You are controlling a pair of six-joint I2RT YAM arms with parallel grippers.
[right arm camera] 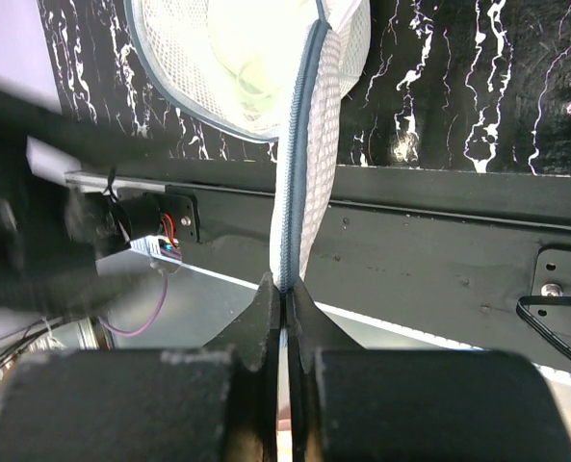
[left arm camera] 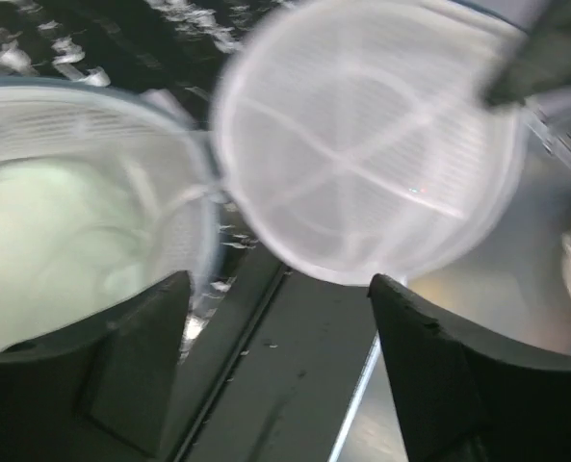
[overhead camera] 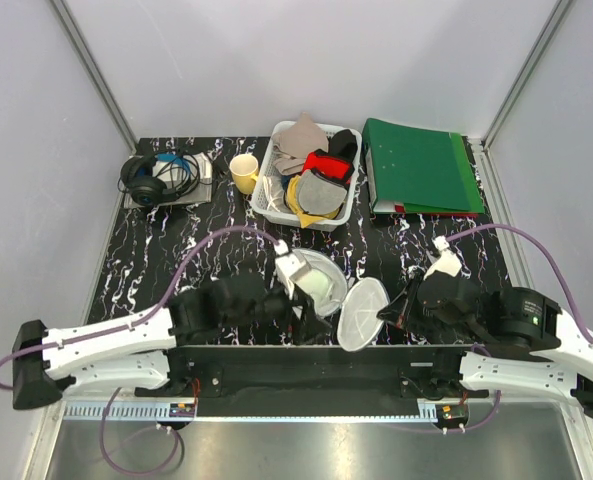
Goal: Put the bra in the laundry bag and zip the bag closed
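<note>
The laundry bag (overhead camera: 328, 272) lies open at the table's near edge, its round mesh lid (overhead camera: 362, 312) flipped out to the right. The pale bra (left arm camera: 44, 250) sits inside the bag's body, and it also shows in the right wrist view, bra (right arm camera: 246, 58). My right gripper (right arm camera: 285, 289) is shut on the zip rim of the lid (right arm camera: 309, 144), which stands edge-on; from above, the right gripper (overhead camera: 388, 312) is at the lid's right edge. My left gripper (left arm camera: 277, 281) is open and holds nothing, just in front of the lid (left arm camera: 372, 144) and the bag (left arm camera: 169, 144); from above, the left gripper (overhead camera: 311, 322) hovers by the bag's near side.
A white lattice basket (overhead camera: 266, 200) of grey, red and yellow garments stands at the back centre. Beside it are a yellow cup (overhead camera: 243, 172), headphones (overhead camera: 156, 178) at back left and green folders (overhead camera: 416, 168) at back right. A black rail (overhead camera: 306, 360) runs along the near edge.
</note>
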